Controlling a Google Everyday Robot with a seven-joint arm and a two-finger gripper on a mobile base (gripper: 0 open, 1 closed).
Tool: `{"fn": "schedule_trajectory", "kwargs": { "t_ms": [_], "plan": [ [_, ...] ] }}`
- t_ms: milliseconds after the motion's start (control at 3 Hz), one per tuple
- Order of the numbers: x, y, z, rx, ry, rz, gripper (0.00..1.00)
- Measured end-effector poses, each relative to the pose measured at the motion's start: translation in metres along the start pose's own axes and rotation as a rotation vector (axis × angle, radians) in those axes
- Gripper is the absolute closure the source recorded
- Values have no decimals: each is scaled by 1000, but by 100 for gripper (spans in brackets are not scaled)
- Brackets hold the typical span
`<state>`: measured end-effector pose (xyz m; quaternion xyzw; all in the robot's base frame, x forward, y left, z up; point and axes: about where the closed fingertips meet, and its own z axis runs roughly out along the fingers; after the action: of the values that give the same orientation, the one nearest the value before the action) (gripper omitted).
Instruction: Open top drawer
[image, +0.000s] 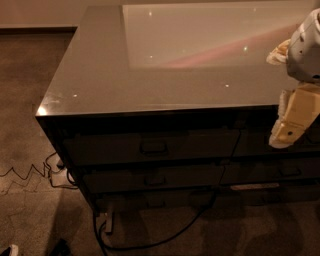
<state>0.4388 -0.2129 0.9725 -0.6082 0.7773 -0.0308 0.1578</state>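
Observation:
The top drawer (150, 146) is a wide dark front just under the counter's edge, with a small rectangular pull (154, 147) at its middle. It looks flush with the cabinet, closed. My gripper (292, 122) hangs at the right edge of the view, cream-coloured, pointing down in front of the counter's front edge. It is well to the right of the pull and apart from the drawer.
A glossy grey countertop (125, 80) tops the cabinet. Shallower drawers (152, 178) sit below the top one, and more drawers (285, 170) to the right. Black cables (150, 240) and a power strip (107, 220) lie on the carpet by the cabinet's left corner.

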Motion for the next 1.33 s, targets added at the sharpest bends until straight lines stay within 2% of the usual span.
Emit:
{"fn": "schedule_trajectory", "kwargs": {
  "t_ms": [333,667,1000,1333],
  "plan": [
    [-16,10,17,-37,-48,-76,0],
    [-28,32,54,-105,-45,-206,0],
    [-30,49,99,-205,-14,-303,0],
    [-22,50,137,-276,32,-324,0]
  ]
}}
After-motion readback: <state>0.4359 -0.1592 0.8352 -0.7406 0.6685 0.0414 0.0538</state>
